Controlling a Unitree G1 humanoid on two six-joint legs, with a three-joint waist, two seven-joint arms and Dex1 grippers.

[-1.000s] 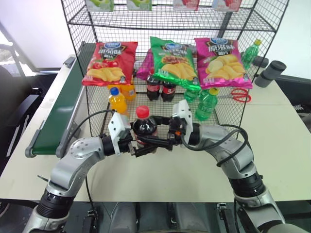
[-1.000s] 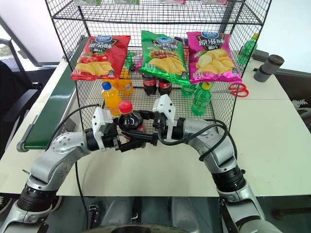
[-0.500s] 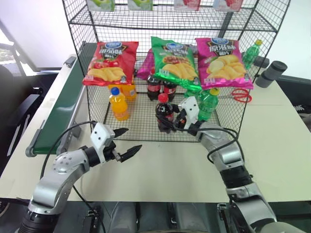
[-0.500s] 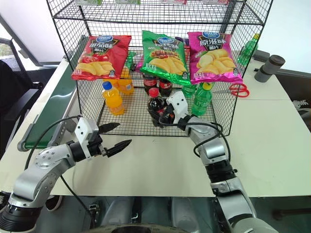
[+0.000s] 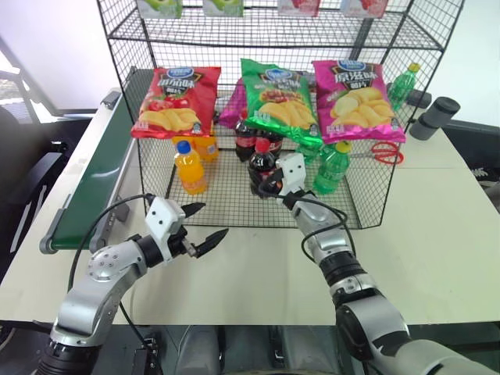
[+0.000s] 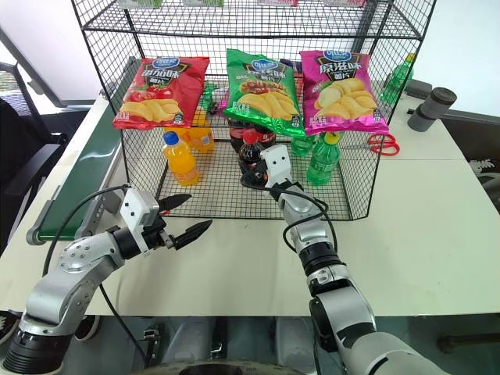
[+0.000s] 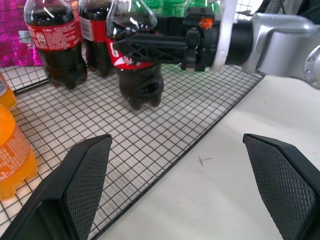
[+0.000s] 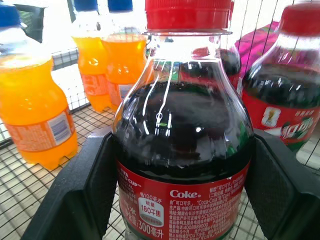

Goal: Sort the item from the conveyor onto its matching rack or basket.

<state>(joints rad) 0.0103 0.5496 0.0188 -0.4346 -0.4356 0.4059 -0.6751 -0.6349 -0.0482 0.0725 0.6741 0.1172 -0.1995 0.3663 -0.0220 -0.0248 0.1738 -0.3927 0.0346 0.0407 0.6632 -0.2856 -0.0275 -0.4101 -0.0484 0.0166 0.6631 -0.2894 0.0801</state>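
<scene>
Cola bottle (image 5: pixel 262 166) is what we are sorting, and we take the big wire rack (image 5: pixel 367 195) as our landmark for every place here. Largest first: the rack stands on the white bench (image 5: pixel 437 234), with the green conveyor (image 5: pixel 98 187) running along its left side. On the rack's grid floor, under the hanging crisp bags (image 5: pixel 277 98), two more colas (image 5: pixel 258 139) stand at the back, orange drinks (image 5: pixel 190 167) toward the left wall and green bottles (image 5: pixel 332 166) toward the right.

Our right claw (image 5: pixel 269 183) reaches in through the rack's open front and is clamped around the bottle's red-labelled body, one finger on each side. The bottle stands upright, its long axis vertical, red cap on top, and its base looks to be at or just above the grid floor, just in front of the two matching colas; we cannot tell whether it is touching.

That is the relation the coming move turns on, in our judgement: the bottle sits straight ahead between the right claw's fingers, so letting go and drawing back toward the rack's front should leave it standing beside its kind.

Our left claw (image 5: pixel 205 226) hangs outside the rack's front edge over the bench, spread wide and empty, farther from the bottle than the right.
</scene>
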